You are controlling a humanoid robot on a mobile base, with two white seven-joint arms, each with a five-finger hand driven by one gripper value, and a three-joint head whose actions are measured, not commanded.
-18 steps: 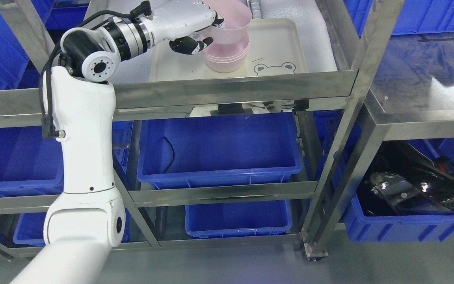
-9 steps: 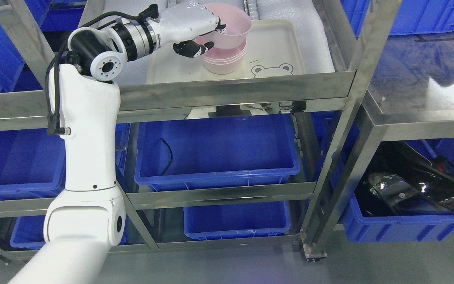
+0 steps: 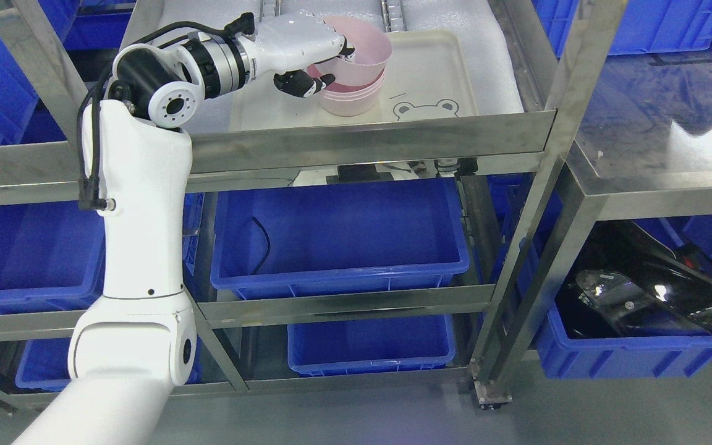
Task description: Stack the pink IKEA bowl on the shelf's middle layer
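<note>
Pink bowl [image 3: 359, 49], up at about twelve o'clock in the head view, held tilted and part-nested in the pink bowl stack [image 3: 350, 99] below it.

Largest first: steel shelf [image 3: 368, 139], with its rail across the middle of the view. On that shelf level, cream tray [image 3: 436, 68] with a bear face printed toward its four o'clock corner. Stack seated midway across the tray, at nine o'clock from the bear print. Below the rail, blue bin [image 3: 340, 238] at six o'clock from the tray.

Left hand [image 3: 306, 52] reaching in from nine o'clock, closed on the held bowl: fingers over the rim's near-left edge, dark thumb pressed against the outer wall. Right hand nowhere in view.

Probably light, stiff plastic with a smooth, slippery wall; unlikely to crack, but prone to slide or tip from a loose pinch. Best taken at the rim, fingers inside and thumb outside, as here. Levelling likely needed before release, so as to seat fully rather than jam crooked.
</note>
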